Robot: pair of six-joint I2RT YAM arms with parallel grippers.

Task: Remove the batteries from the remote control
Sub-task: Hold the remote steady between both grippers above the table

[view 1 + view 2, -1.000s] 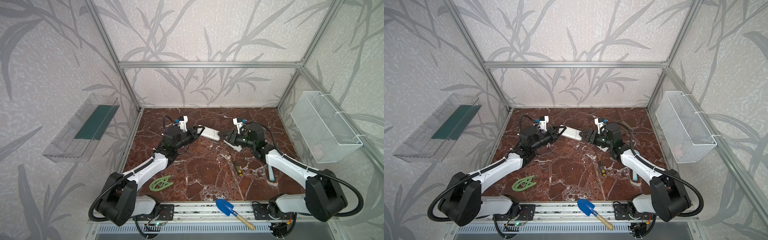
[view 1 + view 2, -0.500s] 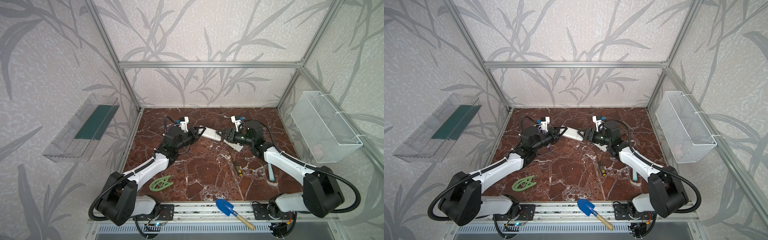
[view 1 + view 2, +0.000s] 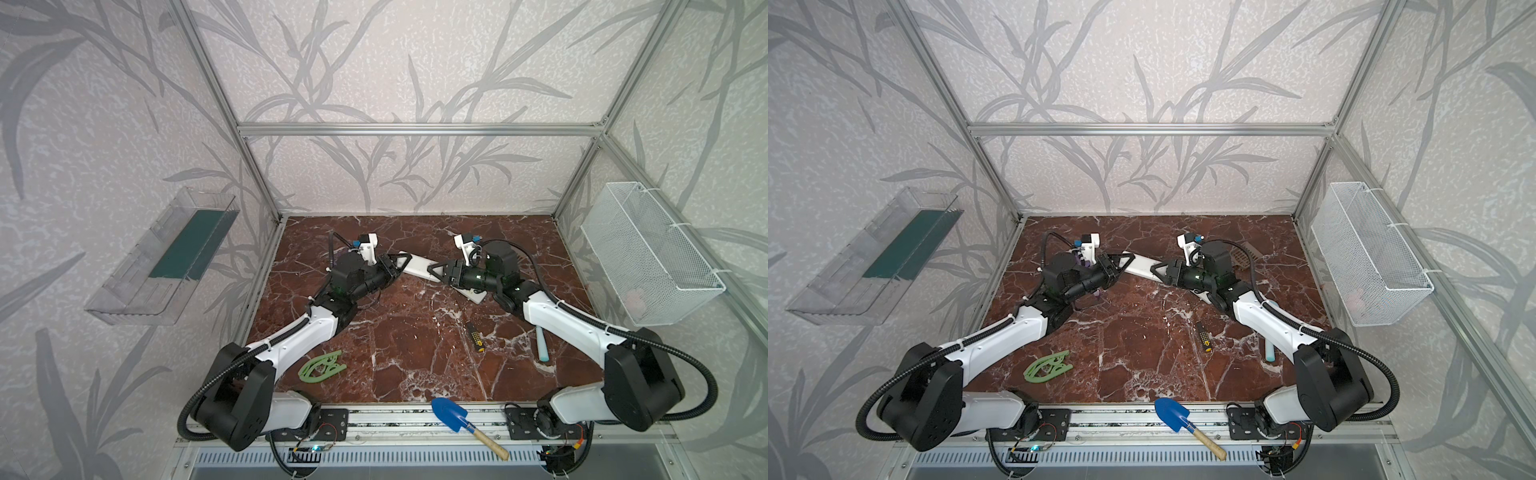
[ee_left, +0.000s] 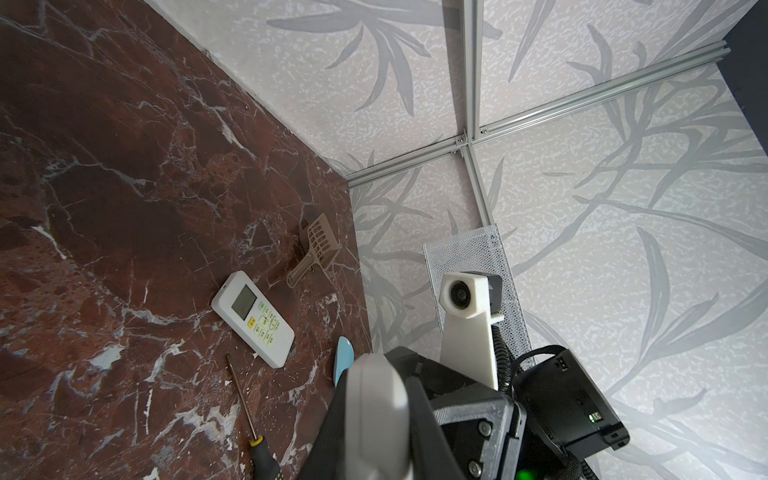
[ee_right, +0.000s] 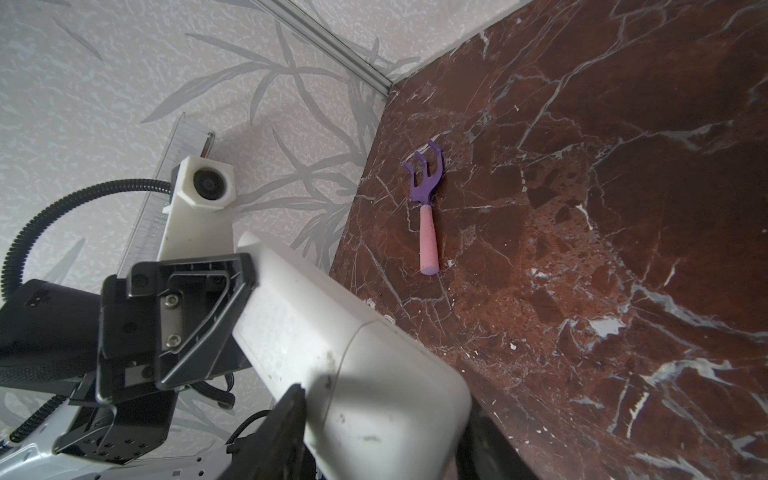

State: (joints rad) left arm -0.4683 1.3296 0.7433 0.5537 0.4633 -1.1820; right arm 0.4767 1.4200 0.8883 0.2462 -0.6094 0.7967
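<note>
Batteries: nowhere in sight, so probably shut inside the white remote [image 3: 419, 267]. Clamped at one end by the left hand [image 3: 403, 262], nearly closed and pinching the casing. Straddled at the other end by the right hand [image 3: 435, 271], about half open; impossible to tell whether pressing on it. Held clear of the counter [image 3: 415, 353] between both arms, long axis running hand to hand across the middle in both top views. Equally near to both hands, then; in the right wrist view, crossed near the right hand's end by a seam, possibly the cover's edge. Calls, by my reckoning, for a steady left grip while the right works that cover loose. Farther out, lying flat under the right arm: a second remote [image 4: 252, 318], buttons up, with a screwdriver [image 3: 473, 337] near it.
</note>
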